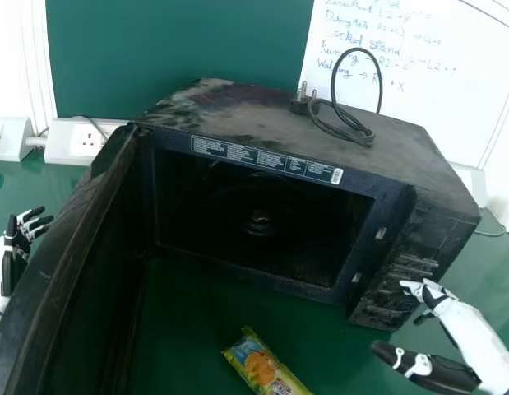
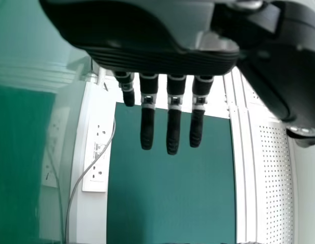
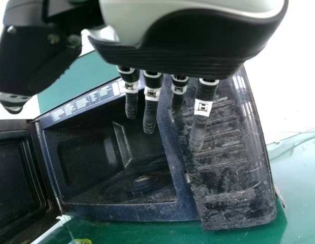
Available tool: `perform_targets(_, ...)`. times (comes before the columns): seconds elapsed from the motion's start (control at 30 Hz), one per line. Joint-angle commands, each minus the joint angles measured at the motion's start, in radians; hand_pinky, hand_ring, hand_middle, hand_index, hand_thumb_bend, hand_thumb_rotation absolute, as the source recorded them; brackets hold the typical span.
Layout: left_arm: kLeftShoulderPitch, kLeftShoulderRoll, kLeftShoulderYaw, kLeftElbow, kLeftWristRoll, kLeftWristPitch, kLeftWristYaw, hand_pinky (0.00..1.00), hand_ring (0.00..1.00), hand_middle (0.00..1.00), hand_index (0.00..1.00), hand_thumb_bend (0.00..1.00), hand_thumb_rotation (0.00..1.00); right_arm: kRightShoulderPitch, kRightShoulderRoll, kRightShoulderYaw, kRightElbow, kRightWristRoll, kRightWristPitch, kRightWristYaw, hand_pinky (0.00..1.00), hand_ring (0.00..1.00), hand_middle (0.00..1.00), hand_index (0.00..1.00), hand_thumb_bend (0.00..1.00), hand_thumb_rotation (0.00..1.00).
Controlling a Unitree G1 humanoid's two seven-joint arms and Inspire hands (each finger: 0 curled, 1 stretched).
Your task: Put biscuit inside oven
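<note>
"Reaching for the shiny yellow-green biscuit packet (image 1: 262, 362), which arm would you choose?"

"The right. The packet lies on the glossy green desk (image 1: 188, 329), to the left of the right robot hand (image 1: 464, 321), whose dark thumb is on the side nearer to it. Its long axis slants, the far end leaning left, the near end cut by the head view's lower edge."

"And the left robot hand (image 1: 16, 247)?"

"Well apart, with the broad black open door (image 1: 65, 263) standing between it and the packet. Its fingers are straight, with small gaps, pinching nothing."

"How is the right one?"

"Also straight-fingered, loosely spread and empty, beside the scuffed black control panel (image 1: 410, 263). Whether it touches, I can't tell."

"So the hand should swing leftward, then turn to straddle that slant?"

"I'd say so. Picking up is the step in hand; the packet is still outside, just in front of the black box-shaped microwave oven (image 1: 418, 156). The wrapper may slip or crumple if pinched at a corner."

"Then lift over the sill, clear of the door."

"Yes. Up top, a coiled black cable (image 1: 361, 136) rests out of the way."

"Beyond?"

"A dark green board (image 1: 172, 49), a whiteboard (image 1: 402, 82) with handwriting, and a white wall socket (image 1: 88, 140)."
</note>
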Motion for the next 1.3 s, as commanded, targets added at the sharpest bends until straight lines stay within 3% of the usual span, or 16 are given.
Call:
perform_targets(0.0,0.002,0.005,0.004,-0.004,0.004,-0.010,0.003,0.64,0.68,0.69,0.73,0.47,0.52,0.005,-0.002,-0.003,-0.009,0.034,0.022,0.002,0.61,0.79,0.87,0.93,1.00,0.58)
perform_targets(0.13,0.001,0.008,0.004,0.001,0.002,-0.013,0.000,0.63,0.67,0.69,0.74,0.47,0.52,0.010,-0.024,-0.003,-0.036,0.043,0.069,0.011,0.66,0.82,0.89,0.94,1.00,0.59)
perform_targets(0.17,0.000,0.007,0.005,0.002,-0.004,-0.011,-0.004,0.64,0.68,0.69,0.74,0.47,0.52,0.006,-0.030,-0.001,-0.029,0.024,0.031,0.010,0.68,0.82,0.89,0.95,1.00,0.61)
perform_targets(0.2,0.000,0.007,0.006,0.002,-0.008,-0.011,-0.006,0.64,0.67,0.69,0.74,0.48,0.51,0.004,-0.032,0.003,-0.023,0.015,0.005,0.010,0.64,0.79,0.86,0.91,1.00,0.61)
perform_targets(0.3,0.002,0.006,0.007,-0.001,-0.005,-0.011,-0.004,0.64,0.68,0.69,0.74,0.48,0.52,0.002,-0.031,0.017,-0.016,0.028,-0.031,0.015,0.65,0.80,0.85,0.91,1.00,0.58)
perform_targets(0.43,0.004,0.007,0.006,-0.006,0.000,-0.010,-0.001,0.64,0.68,0.69,0.74,0.47,0.52,-0.014,-0.008,0.054,0.010,-0.044,-0.194,-0.024,0.59,0.76,0.82,0.88,1.00,0.60)
perform_targets(0.5,0.005,0.007,0.005,-0.010,-0.001,-0.008,-0.001,0.64,0.68,0.69,0.74,0.47,0.53,-0.011,-0.014,0.066,0.012,-0.054,-0.218,-0.021,0.58,0.77,0.82,0.87,1.00,0.61)
perform_targets(0.57,0.008,0.006,0.005,-0.016,-0.002,-0.004,0.000,0.64,0.68,0.69,0.74,0.47,0.53,-0.003,-0.040,0.072,-0.025,-0.098,-0.160,0.002,0.64,0.80,0.85,0.91,1.00,0.59)
perform_targets(0.6,0.009,0.006,0.004,-0.018,-0.002,-0.003,0.000,0.64,0.68,0.69,0.73,0.47,0.53,-0.002,-0.075,0.072,-0.072,-0.136,-0.074,0.038,0.64,0.81,0.86,0.91,1.00,0.59)
perform_targets(0.67,0.011,0.005,0.004,-0.025,-0.004,0.000,-0.001,0.64,0.68,0.69,0.73,0.46,0.53,-0.021,-0.182,0.071,-0.139,-0.152,0.103,0.128,0.73,0.87,0.90,0.93,1.00,0.55)
perform_targets(0.73,0.011,0.004,0.003,-0.027,-0.007,-0.002,-0.003,0.64,0.68,0.68,0.73,0.46,0.53,-0.055,-0.266,0.076,-0.158,-0.139,0.206,0.185,0.75,0.89,0.91,0.93,1.00,0.54)
perform_targets(0.83,0.014,0.001,0.003,-0.034,-0.006,-0.001,-0.001,0.63,0.67,0.68,0.73,0.46,0.52,-0.079,-0.278,0.097,-0.159,-0.142,0.212,0.193,0.83,0.92,0.92,0.94,1.00,0.55)
perform_targets(1.0,0.023,-0.003,0.001,-0.052,-0.005,0.011,0.007,0.63,0.67,0.68,0.73,0.47,0.52,-0.111,-0.297,0.174,-0.159,-0.209,0.189,0.190,0.75,0.91,0.94,0.98,1.00,0.57)
perform_targets(1.2,0.026,-0.003,0.000,-0.057,-0.015,0.011,-0.004,0.64,0.68,0.69,0.73,0.47,0.52,-0.172,-0.319,0.282,-0.159,-0.323,0.201,0.218,0.94,0.98,0.98,1.00,1.00,0.56)
perform_targets(1.27,0.027,-0.003,0.000,-0.061,-0.007,0.011,0.000,0.64,0.68,0.69,0.74,0.47,0.52,-0.198,-0.334,0.318,-0.159,-0.370,0.193,0.239,0.94,0.98,0.99,1.00,1.00,0.57)
